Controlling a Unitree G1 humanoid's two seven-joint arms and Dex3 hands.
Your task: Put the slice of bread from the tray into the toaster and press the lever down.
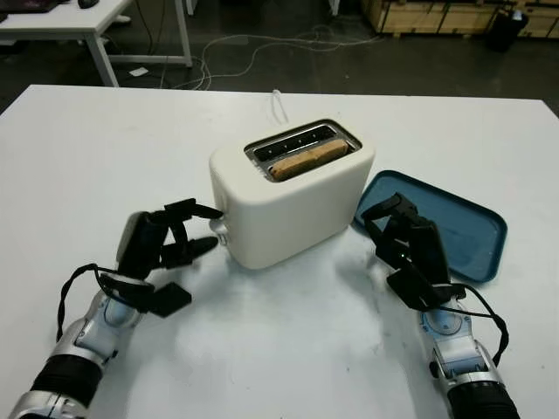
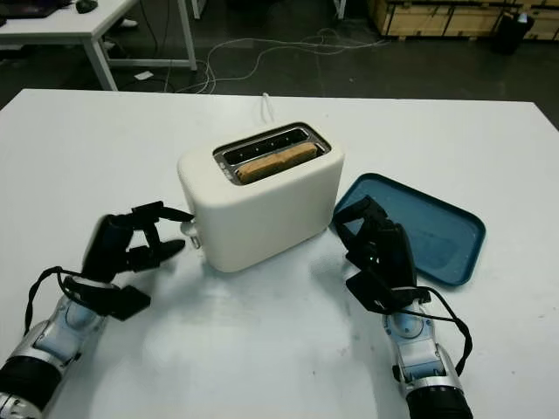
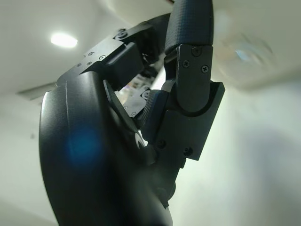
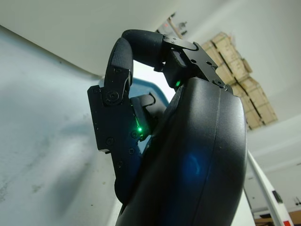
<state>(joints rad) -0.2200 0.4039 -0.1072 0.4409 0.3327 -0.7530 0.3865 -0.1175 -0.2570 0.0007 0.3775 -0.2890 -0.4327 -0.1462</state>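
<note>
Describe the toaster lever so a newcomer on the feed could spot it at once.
Find the cream, rounded plastic toaster in the middle of the white table. On its narrow end facing the left robot hand sits a small pale lever knob, the only thing protruding from that smooth end, right at the black fingertips.

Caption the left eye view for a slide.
Bread slice sits in the toaster; left hand at its lever, right hand beside the blue tray.

My white table (image 1: 288, 349) carries a cream toaster (image 1: 293, 205) at its middle. Just right of the toaster lies a blue tray (image 1: 463, 231), its near corner almost touching it.
</note>
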